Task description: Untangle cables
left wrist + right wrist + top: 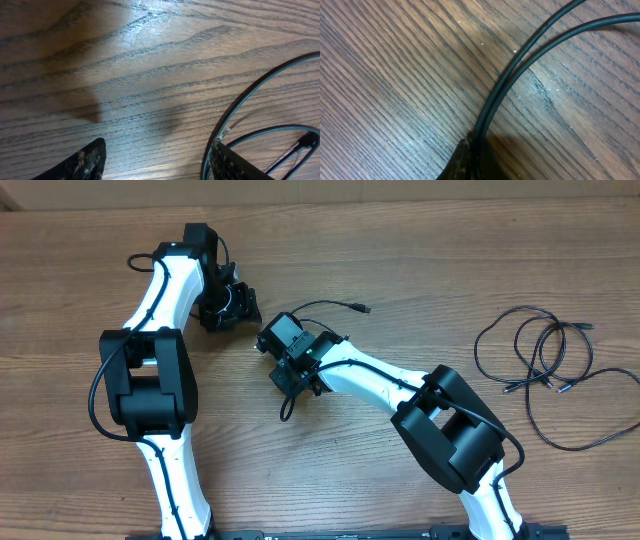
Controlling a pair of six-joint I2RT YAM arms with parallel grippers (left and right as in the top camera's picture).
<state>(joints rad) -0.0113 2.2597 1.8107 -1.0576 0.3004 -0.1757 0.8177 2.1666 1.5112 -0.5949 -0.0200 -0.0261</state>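
At the left of the overhead view, the left arm [160, 310] reached up across the wooden tabletop [420, 250] and bent back toward the middle, with the left gripper [232, 308] low over the wood. In the left wrist view the left gripper [157, 157] stood released. Its two dark, scuffed fingers [87, 160] sat well apart at the bottom edge, with only bare wood grain between them. Just beside the right-hand finger, thin dark cord loops [250, 92] curved over the wood. One arc ran down to that finger's edge, but whether it touched could not be told.

Nearer the middle, the right gripper [287, 358] lay close to the tabletop, just right of the left gripper and apart from it. It was clenched on a cable [520, 65]. In the right wrist view, two black strands ran side by side from the upper right down into the right gripper [470, 150] at the bottom edge, where the fingertips [460, 162] pinched them together. Overhead, that cable [330, 304] arced from the gripper up and to the right, ending in a small plug end [364, 309] that lay on the wood. A short loop [285, 408] showed just below the gripper.

At the far right, the other cables [545, 360] lay on the tabletop in loose, overlapping loops, well apart from both grippers. Their small plug tips [560, 388] pointed outward from the tangle.
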